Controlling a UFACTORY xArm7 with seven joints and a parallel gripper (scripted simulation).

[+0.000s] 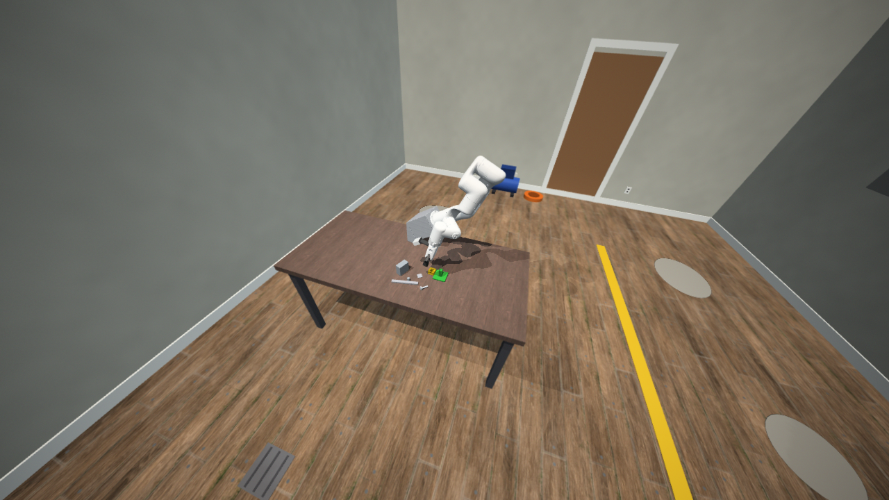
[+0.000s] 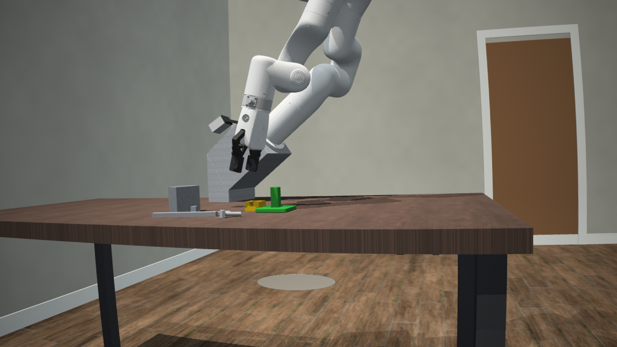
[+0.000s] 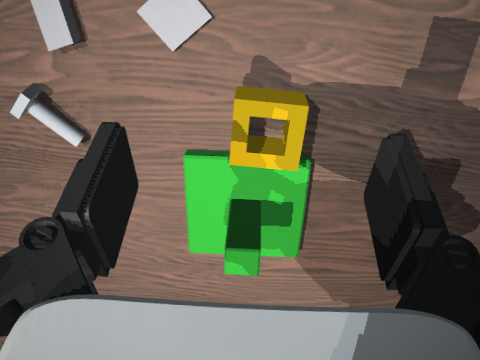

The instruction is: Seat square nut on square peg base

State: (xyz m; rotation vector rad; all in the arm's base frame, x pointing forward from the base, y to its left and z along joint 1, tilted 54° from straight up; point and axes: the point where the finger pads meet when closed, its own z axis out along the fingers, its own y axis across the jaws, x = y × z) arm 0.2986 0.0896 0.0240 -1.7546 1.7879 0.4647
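Observation:
The yellow square nut [image 1: 430, 271] [image 2: 255, 206] [image 3: 269, 161] lies beside the green base [image 1: 442, 278] [image 2: 275, 209] [image 3: 207, 200]. In the wrist view its near edge overlaps the base's far edge; whether they touch I cannot tell. The green square peg [image 1: 440, 272] [image 2: 275, 196] [image 3: 242, 260] stands upright from the base, and nothing is around it. My gripper [image 1: 426, 261] [image 2: 244, 165] [image 3: 252, 158] is wide open and empty. It hangs well above the table, above and a little behind the nut and base in the top and exterior views.
On the wooden table [image 1: 485, 304] [image 2: 388, 218] [image 3: 160, 100] are a grey block [image 1: 403, 267] [image 2: 183, 198], a long light bar [image 1: 404, 282] [image 2: 185, 214] [image 3: 56, 25], a bolt [image 1: 424, 287] [image 2: 230, 214] [image 3: 56, 121] and a small pale square piece [image 1: 419, 275] [image 3: 175, 22].

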